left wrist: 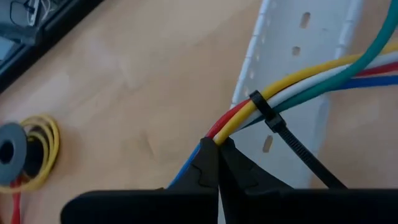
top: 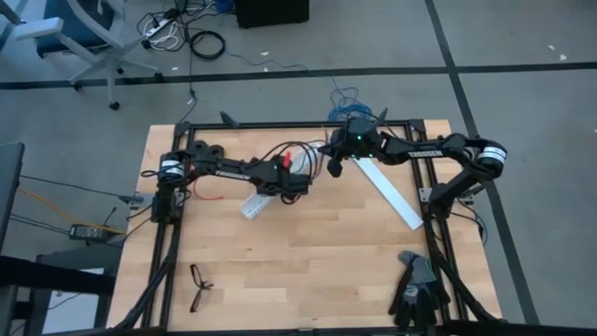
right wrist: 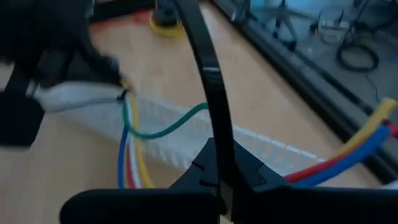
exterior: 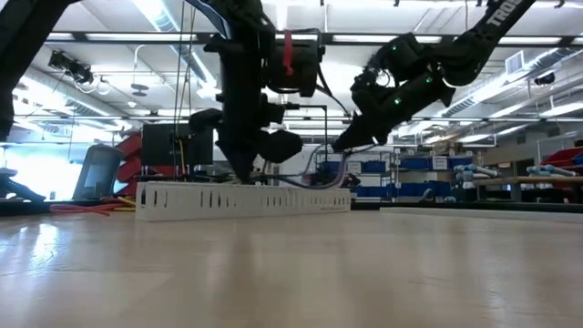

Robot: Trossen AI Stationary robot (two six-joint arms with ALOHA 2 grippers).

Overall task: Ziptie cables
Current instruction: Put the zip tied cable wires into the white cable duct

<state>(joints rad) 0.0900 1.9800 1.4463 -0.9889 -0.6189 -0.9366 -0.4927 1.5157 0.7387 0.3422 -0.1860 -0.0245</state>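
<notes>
left wrist view: left gripper [left wrist: 219,163] clamped on cables [left wrist: 298,78], ziptie [left wrist: 268,113] looped just ahead; right gripper [right wrist: 222,163] pinching ziptie tail [right wrist: 208,81].

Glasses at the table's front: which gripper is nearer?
Left. The left gripper is mid-table, up and right of the glasses; the right gripper is farther right, near the back edge.

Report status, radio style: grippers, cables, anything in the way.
Left gripper shut on cables. Right gripper shut on ziptie looped round the bundle. White slotted strip lies underneath.
</notes>
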